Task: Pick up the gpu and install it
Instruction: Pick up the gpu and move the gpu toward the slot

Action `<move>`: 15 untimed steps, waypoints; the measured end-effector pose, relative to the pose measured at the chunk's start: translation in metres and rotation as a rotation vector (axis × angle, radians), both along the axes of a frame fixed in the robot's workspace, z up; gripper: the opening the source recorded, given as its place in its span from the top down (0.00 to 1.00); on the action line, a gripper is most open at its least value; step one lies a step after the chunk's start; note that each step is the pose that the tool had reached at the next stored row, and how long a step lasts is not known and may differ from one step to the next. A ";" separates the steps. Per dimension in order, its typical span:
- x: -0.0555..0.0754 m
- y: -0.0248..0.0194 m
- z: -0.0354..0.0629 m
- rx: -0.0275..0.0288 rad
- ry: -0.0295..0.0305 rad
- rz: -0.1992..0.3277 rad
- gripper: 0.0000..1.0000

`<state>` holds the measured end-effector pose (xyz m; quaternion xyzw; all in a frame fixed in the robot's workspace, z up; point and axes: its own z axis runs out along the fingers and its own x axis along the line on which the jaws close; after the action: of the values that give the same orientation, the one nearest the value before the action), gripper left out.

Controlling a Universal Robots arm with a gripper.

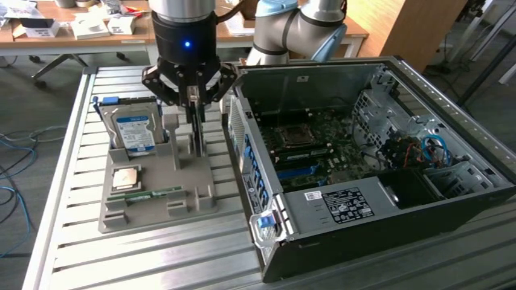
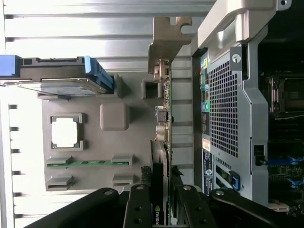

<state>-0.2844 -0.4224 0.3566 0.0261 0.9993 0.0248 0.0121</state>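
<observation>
The gpu (image 1: 196, 130) is a thin dark card standing on edge in a slot of the grey holder tray (image 1: 161, 202), beside the open computer case (image 1: 363, 181). In the wrist view the gpu (image 2: 161, 137) is seen edge-on, its silvery bracket (image 2: 167, 42) at the far end. My gripper (image 1: 193, 106) hangs straight over the card. Its black fingers (image 2: 137, 204) sit against both faces of the card, so the gripper (image 2: 160, 185) is shut on it. I cannot tell whether the card has lifted out of its slot.
The tray also holds a silver hard drive (image 1: 133, 130) in a blue frame, a processor chip (image 1: 127, 177) and a green memory stick (image 1: 145, 194). The case's motherboard (image 1: 310, 145) lies exposed. A second grey arm (image 1: 298, 24) stands behind the case on the slatted metal table (image 1: 81, 260).
</observation>
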 end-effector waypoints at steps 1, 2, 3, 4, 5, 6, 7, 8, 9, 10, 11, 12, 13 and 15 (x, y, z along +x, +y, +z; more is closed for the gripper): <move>0.000 0.0000 0.0022 0.0001 0.0000 0.000 0.74; 0.000 0.0000 0.0044 0.0000 0.0000 0.001 0.74; 0.000 0.0000 0.0067 0.0000 0.0000 0.001 0.74; 0.000 0.0000 0.0089 0.0000 0.0000 0.001 0.74; 0.000 0.0000 0.0113 0.0000 0.0000 0.001 0.74; 0.000 0.0000 0.0138 0.0000 -0.0001 0.002 0.74; 0.000 0.0000 0.0165 -0.0001 0.0001 0.002 0.74; 0.000 0.0000 0.0190 0.0000 0.0000 0.002 0.74; 0.000 0.0000 0.0216 0.0000 0.0000 0.002 0.74; 0.000 0.0000 0.0242 0.0000 0.0000 0.003 0.74; 0.000 0.0000 0.0267 0.0000 0.0001 0.003 0.74; 0.000 0.0000 0.0294 0.0000 0.0000 0.003 0.74; 0.000 0.0000 0.0321 0.0000 0.0000 0.003 0.74; 0.000 0.0000 0.0371 0.0000 0.0000 0.003 0.74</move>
<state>-0.2844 -0.4225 0.3937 0.0245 0.9993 0.0248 0.0120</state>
